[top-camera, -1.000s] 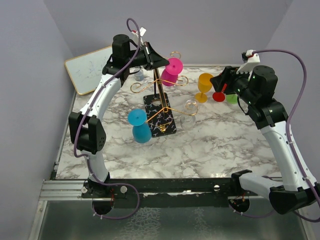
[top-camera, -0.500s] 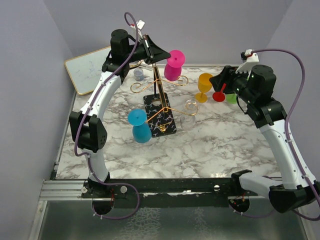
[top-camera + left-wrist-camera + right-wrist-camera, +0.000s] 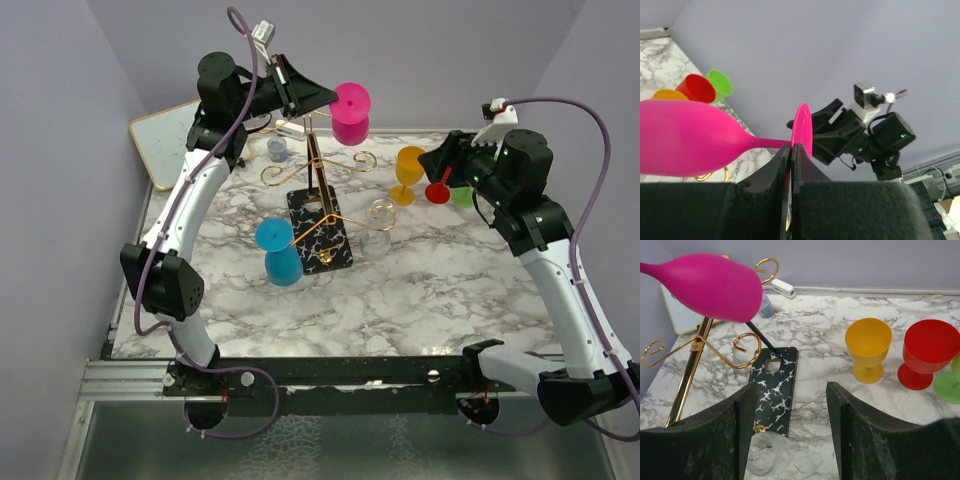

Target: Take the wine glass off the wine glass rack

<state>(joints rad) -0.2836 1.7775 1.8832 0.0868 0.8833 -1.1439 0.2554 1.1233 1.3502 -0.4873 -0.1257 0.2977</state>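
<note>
Robot test cell: plain lilac partition walls enclose a marble-pattern worktop; aluminium mounting rail, whiteboard at rear.

Item count: one wine glass rack on one marble tabletop. Stemmed glasses, six in total: one pink glass at 12 o'clock of the rack, one blue glass at 8 o'clock, one clear glass at 3 o'clock, and one orange glass, one red glass and one green glass grouped at 2 o'clock. One whiteboard at 10 o'clock. One small bluish cup at 11 o'clock. Hands, two: left hand, right hand.
</note>
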